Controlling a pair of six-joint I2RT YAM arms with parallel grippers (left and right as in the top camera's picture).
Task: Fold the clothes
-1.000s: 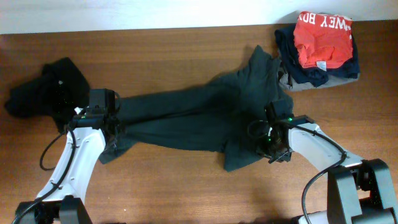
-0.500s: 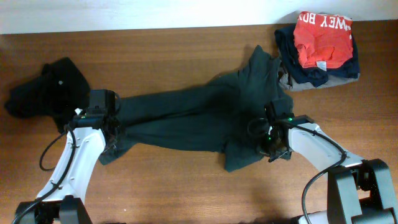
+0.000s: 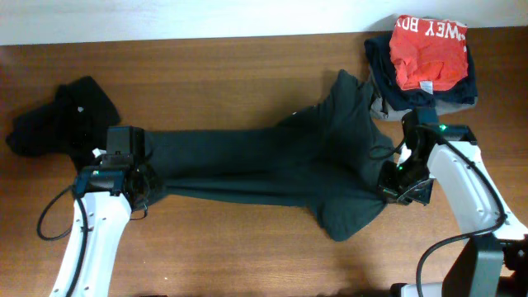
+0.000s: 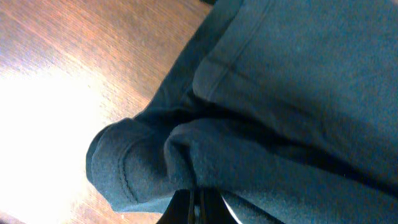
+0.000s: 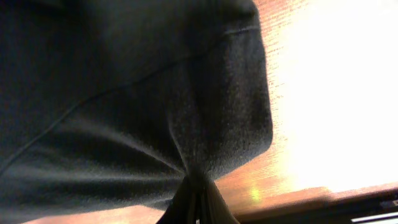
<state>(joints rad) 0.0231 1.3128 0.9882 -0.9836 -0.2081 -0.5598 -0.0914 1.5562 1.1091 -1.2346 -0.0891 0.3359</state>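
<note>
A dark green T-shirt point(image 3: 272, 165) lies stretched across the middle of the table between both arms. My left gripper point(image 3: 145, 176) is shut on its left end; in the left wrist view the closed gripper point(image 4: 198, 204) pinches a bunched fold of the shirt point(image 4: 292, 93). My right gripper point(image 3: 388, 187) is shut on the shirt's right edge; in the right wrist view the cloth point(image 5: 124, 112) gathers into pleats at the closed gripper point(image 5: 196, 200). A sleeve point(image 3: 351, 91) points toward the back right. A second, black garment point(image 3: 62, 124) lies crumpled at the far left.
A stack of folded clothes with an orange-red shirt point(image 3: 429, 51) on top sits at the back right corner, close to the right arm. The brown wooden table point(image 3: 231, 256) shows along the front. A pale wall edges the back.
The right gripper has shut on the shirt and moved right. The left arm has risen a little. The shirt is pulled out longer and flatter between them.
</note>
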